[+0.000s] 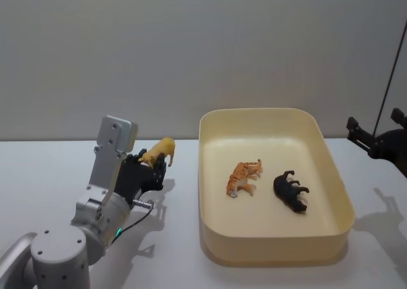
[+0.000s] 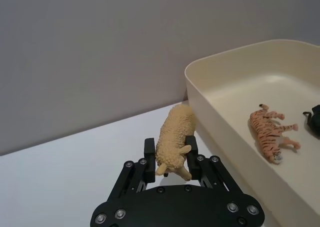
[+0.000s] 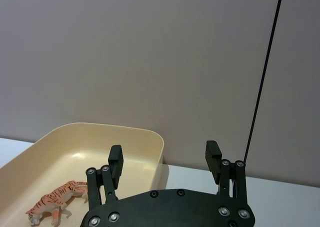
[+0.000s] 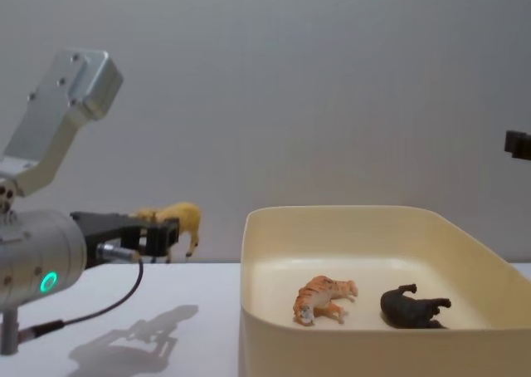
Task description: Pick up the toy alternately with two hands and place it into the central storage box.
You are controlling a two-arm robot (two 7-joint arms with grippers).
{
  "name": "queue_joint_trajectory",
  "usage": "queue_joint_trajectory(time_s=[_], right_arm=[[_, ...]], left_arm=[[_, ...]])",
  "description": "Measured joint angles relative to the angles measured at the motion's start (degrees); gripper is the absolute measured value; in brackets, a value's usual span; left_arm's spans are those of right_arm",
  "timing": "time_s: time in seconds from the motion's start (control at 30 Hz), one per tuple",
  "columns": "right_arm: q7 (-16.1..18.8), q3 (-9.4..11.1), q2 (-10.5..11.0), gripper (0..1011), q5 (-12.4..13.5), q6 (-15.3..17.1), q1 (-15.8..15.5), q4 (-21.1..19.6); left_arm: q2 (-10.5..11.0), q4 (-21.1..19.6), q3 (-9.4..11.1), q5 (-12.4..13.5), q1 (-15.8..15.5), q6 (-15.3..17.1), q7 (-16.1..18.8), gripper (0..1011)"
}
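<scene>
My left gripper (image 1: 152,168) (image 2: 169,154) (image 4: 162,229) is shut on a tan woolly sheep toy (image 1: 159,151) (image 2: 173,141) (image 4: 179,219), held in the air left of the central storage box (image 1: 213,225) (image 2: 220,132) (image 4: 274,335). Inside that cream tub lie an orange striped tiger (image 1: 243,177) (image 2: 270,133) (image 3: 56,203) (image 4: 325,298) and a black animal (image 1: 291,192) (image 4: 412,306), both on their sides. My right gripper (image 3: 165,162) (image 1: 375,136) hangs open and empty, raised beyond the box's right side.
The white table (image 1: 57,174) runs to a plain grey wall behind. A thin black cable (image 1: 388,79) (image 3: 262,82) hangs at the right. A cable loops from my left wrist (image 4: 91,306) above the table.
</scene>
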Motion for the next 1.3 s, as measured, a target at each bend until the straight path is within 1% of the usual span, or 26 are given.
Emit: queue_joint_trajectory(time_s=[0.2,0.33,0.37,0.4,0.43,0.53,0.73,0.97,1.03,1.1,1.17,1.2,1.23,1.3], right_arm=[[0.0,0.0,0.0,1001,0.0,0.0,0.0,0.0],[0.0,0.0,0.0,1001,0.0,0.0,0.0,0.0],[0.0,0.0,0.0,1001,0.0,0.0,0.0,0.0],[0.0,0.0,0.0,1001,0.0,0.0,0.0,0.0],[0.0,0.0,0.0,1001,0.0,0.0,0.0,0.0],[0.0,0.0,0.0,1001,0.0,0.0,0.0,0.0],[0.0,0.0,0.0,1001,0.0,0.0,0.0,0.0],[0.0,0.0,0.0,1001,0.0,0.0,0.0,0.0],[0.0,0.0,0.0,1001,0.0,0.0,0.0,0.0],[0.0,0.0,0.0,1001,0.0,0.0,0.0,0.0],[0.0,0.0,0.0,1001,0.0,0.0,0.0,0.0],[0.0,0.0,0.0,1001,0.0,0.0,0.0,0.0],[0.0,0.0,0.0,1001,0.0,0.0,0.0,0.0],[0.0,0.0,0.0,1001,0.0,0.0,0.0,0.0]], left_arm=[[-0.6,-0.2,-0.1,0.1,-0.8,-0.9,-2.0,331],[-1.0,-0.1,-0.1,0.4,-1.6,-1.3,-4.2,331],[-1.2,0.1,-0.1,0.7,-2.0,-1.5,-5.3,331],[-1.3,0.2,-0.1,0.8,-2.2,-1.6,-5.6,331],[-1.6,0.6,0.0,1.0,-2.8,-1.7,-6.9,331],[-2.0,1.2,0.0,1.4,-3.7,-2.0,-8.5,331],[-4.2,4.6,0.4,3.3,-7.3,-3.2,-14.1,331],[-6.2,8.3,1.0,5.4,-10.7,-3.9,-18.2,331],[-6.6,9.0,1.1,5.8,-11.3,-4.0,-18.9,352],[-7.0,9.8,1.2,6.3,-12.0,-4.1,-19.8,421],[-7.3,10.3,1.3,6.5,-12.4,-4.2,-20.3,447],[-7.5,10.7,1.3,6.7,-12.8,-4.2,-20.7,515],[-7.6,10.9,1.4,6.9,-13.0,-4.3,-20.9,532],[-7.9,11.4,1.4,7.2,-13.4,-4.3,-21.4,613]])
